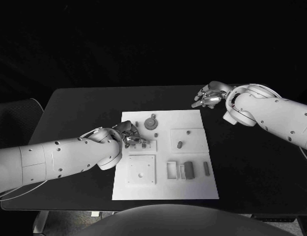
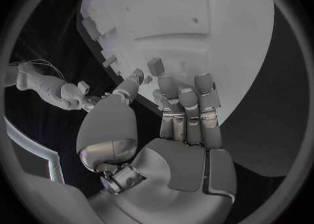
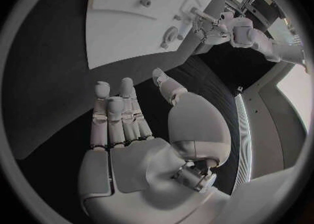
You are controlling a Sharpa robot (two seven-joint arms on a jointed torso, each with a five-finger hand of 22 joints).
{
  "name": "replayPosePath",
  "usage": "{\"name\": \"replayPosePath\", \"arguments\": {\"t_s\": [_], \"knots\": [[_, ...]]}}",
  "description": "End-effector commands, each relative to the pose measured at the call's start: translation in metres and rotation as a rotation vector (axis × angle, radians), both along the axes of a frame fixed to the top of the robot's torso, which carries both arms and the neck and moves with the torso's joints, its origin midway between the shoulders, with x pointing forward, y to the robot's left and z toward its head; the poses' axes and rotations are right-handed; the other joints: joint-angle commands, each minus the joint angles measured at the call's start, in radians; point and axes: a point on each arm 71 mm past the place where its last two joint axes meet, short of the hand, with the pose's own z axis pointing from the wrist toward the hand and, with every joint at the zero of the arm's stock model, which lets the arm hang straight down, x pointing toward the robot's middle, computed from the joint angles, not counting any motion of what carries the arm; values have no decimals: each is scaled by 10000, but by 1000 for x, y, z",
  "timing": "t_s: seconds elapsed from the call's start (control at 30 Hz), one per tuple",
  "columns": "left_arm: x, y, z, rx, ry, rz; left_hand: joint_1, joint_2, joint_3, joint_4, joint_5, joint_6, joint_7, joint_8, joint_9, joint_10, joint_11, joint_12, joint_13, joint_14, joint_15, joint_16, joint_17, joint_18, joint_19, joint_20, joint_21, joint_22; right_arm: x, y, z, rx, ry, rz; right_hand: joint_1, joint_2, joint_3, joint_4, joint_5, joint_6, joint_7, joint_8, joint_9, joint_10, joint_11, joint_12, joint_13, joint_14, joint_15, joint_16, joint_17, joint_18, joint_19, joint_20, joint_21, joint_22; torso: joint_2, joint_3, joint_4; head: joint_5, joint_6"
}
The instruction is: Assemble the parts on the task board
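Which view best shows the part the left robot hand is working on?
The left wrist view: a small grey part sits at the left robot hand's fingertips over the task board. In the head view it shows just beside the fingertips; the right wrist view shows it tiny and far off.

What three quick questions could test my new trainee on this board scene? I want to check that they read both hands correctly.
1. True or false: the right hand rests on the task board.
2. Which hand is over the board's edge, with a small part at its fingertips? A) left hand B) right hand
3. Fill in: the right hand's fingers are apart and hold ____.

Key: 1 false, it is above the black table beyond the board's far corner; 2 A; 3 nothing.
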Motion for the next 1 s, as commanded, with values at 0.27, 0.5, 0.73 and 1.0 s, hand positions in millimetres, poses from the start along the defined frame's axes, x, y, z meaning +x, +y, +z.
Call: {"name": "replayPosePath", "arguments": {"t_s": [0.27,0.5,0.73,1.0], "knots": [[1,3,6,-1225,-338,-136,231,112,132,-50,-27,-367,163,-246,-43,-387,152,-225,-111,-339,58,-224,-112,43,-288,-12,-247,48,-1,1,0,-30,58,128,-111,3,-3,72,45,-6,50,-60,-15,-24,49,50,-15,7,-91,9,-12,148,-75,-8,-33,147,-4,-3,7,-20,85],[12,9,20,-1716,-473,-244,679,412,261,-324,-26,-851,428,-657,-221,-741,403,-560,-277,-621,280,-559,-321,-23,-610,123,-542,-58,0,0,-1,-25,56,115,-112,4,-2,75,45,-7,50,-61,-16,-24,49,51,-15,8,-91,9,-12,148,-75,-8,-33,147,0,-6,2,-38,175],[40,25,46,-1913,-1072,-47,1686,1105,808,-817,-16,-2073,1030,-1762,-767,-1193,947,-1440,-713,-586,654,-806,-516,66,-636,431,-734,-152,0,0,0,-8,36,88,-111,2,-1,77,45,-12,51,-63,-17,-24,50,52,-16,8,-91,10,-12,148,-74,-9,-33,147,-3,0,11,1,298],[61,38,63,-1193,-875,96,1599,1275,928,-557,-9,-1770,1102,-1979,-961,-991,1046,-2458,-1162,-347,761,-823,-565,252,-423,594,-750,-116,0,0,-1,-22,50,67,-110,0,0,79,45,-13,50,-63,-18,-24,49,54,-16,9,-91,10,-12,148,-73,-10,-34,146,3,-6,3,-2,404]]}}
